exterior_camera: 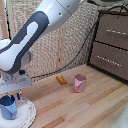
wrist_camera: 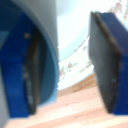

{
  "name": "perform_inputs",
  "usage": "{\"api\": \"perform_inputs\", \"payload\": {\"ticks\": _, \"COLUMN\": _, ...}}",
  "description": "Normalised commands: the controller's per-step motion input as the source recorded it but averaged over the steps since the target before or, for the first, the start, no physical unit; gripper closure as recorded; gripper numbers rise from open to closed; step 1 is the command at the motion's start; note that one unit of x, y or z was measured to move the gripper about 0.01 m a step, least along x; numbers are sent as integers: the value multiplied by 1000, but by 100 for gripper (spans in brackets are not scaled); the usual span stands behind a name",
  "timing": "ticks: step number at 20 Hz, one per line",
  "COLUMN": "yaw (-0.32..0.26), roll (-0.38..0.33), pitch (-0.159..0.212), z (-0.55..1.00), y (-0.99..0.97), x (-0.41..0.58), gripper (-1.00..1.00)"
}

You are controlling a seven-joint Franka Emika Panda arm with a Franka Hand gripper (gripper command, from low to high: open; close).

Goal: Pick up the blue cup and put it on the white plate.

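Landmark for all positions: the white plate [exterior_camera: 27,116], a wide round dish with a faintly patterned rim, lying flat on the wooden bench [exterior_camera: 85,107] at the exterior view's lower left.

Item 1. The blue cup [exterior_camera: 7,107]. Small, medium blue, upright, mouth up. It stands on the plate, on the part nearest the exterior view's left edge. Whether its base presses fully on the plate cannot be told. Judged placed, or very nearly so, since the plate is its goal.

Item 2. The hand [exterior_camera: 11,95]. It hangs directly above the plate, fingers pointing down around the cup's top. In the wrist view one blue-padded finger [wrist_camera: 107,60] stands clear on one side, plate rim showing in the gap; the other finger [wrist_camera: 22,70] lies against the cup wall [wrist_camera: 47,55]. The fingers look spread with a gap left over, but whether any pinch remains on the wall I cannot tell.

Item 3. The pink cup [exterior_camera: 79,82]. Upright, well apart from the plate toward the exterior view's right. Not part of the job.

Item 4. A small orange object [exterior_camera: 61,79]. Lying on the bench just beside the pink cup, on the plate's side of it.

Item 5. A drawer cabinet [exterior_camera: 112,42]. Far from the plate, at the exterior view's upper right.

Status, as a judgement: remaining work is release and a straight lift clear, so the cup is not tipped.
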Motion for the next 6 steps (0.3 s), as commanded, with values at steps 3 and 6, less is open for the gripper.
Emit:
{"api": "perform_inputs", "payload": {"ticks": 3, "yaw": 137, "roll": -1, "pitch": -233, "z": 516, "y": -461, "x": 112, "gripper": -100}}
{"api": "perform_inputs", "payload": {"ticks": 6, "yaw": 135, "roll": -7, "pitch": -254, "z": 429, "y": -456, "x": 220, "gripper": -100}}
